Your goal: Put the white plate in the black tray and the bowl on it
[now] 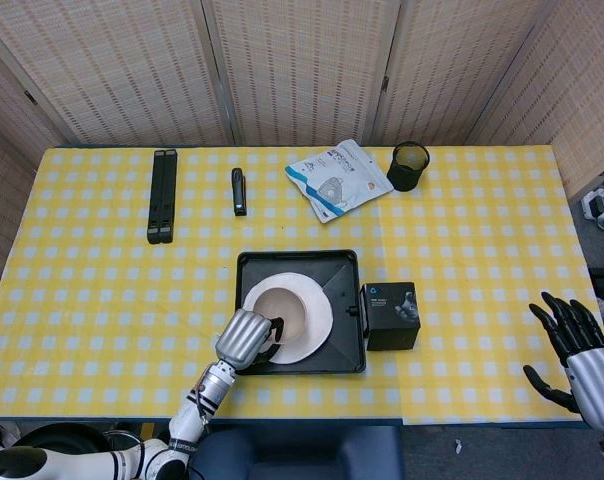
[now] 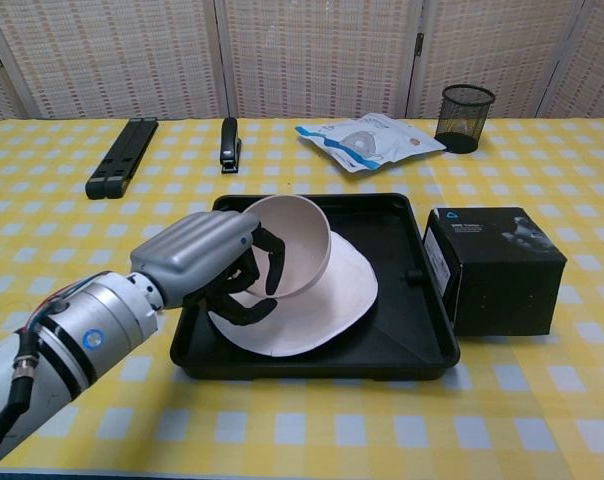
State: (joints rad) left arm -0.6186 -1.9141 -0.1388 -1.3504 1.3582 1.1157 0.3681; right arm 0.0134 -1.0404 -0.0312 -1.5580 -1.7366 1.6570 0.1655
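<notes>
The white plate [image 1: 312,318] [image 2: 337,295] lies inside the black tray [image 1: 337,268] [image 2: 397,345]. My left hand [image 1: 247,340] [image 2: 207,262] grips the beige bowl [image 1: 282,307] [image 2: 297,240] by its near rim, over the plate's left part. The bowl is tilted in the chest view, and I cannot tell whether it touches the plate. My right hand [image 1: 577,345] is open with its fingers spread, over the table's right front corner, far from the tray. It does not show in the chest view.
A black box [image 1: 392,315] [image 2: 492,265] stands against the tray's right side. At the back lie a black folded stand [image 1: 162,195] [image 2: 120,155], a black stapler [image 1: 239,190] [image 2: 228,145], a bagged mask [image 1: 339,180] [image 2: 367,138] and a mesh pen cup [image 1: 409,165] [image 2: 466,117].
</notes>
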